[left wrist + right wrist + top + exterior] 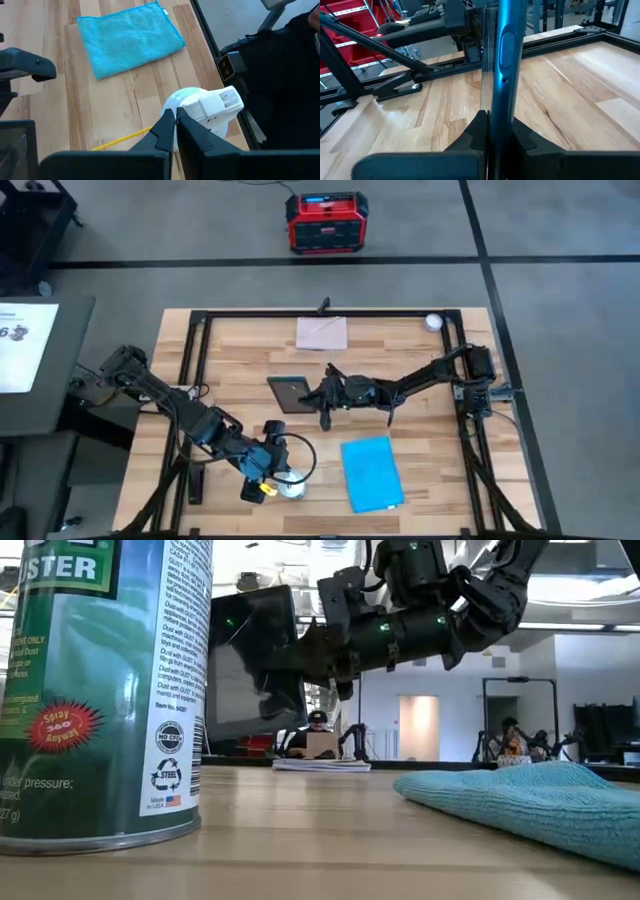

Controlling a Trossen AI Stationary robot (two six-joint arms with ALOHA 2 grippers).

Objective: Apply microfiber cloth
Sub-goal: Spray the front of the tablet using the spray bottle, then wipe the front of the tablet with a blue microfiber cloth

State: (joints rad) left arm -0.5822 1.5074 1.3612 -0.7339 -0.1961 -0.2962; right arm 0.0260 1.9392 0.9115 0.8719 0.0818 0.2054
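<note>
Green spray can [100, 690] nearest, left gripper [175, 131] closed above; right gripper [492, 131] clamping tablet [292, 392] near microfiber cloth [371, 472].

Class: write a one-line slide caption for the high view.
Right gripper holds the black tablet up; microfiber cloth lies flat nearby.

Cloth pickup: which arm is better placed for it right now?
Left, probably. The right gripper is shut on the tablet, holding it up off the table. The left gripper sits at the spray can, shut on nothing, just beside the cloth, which lies flat near the front edge.
</note>
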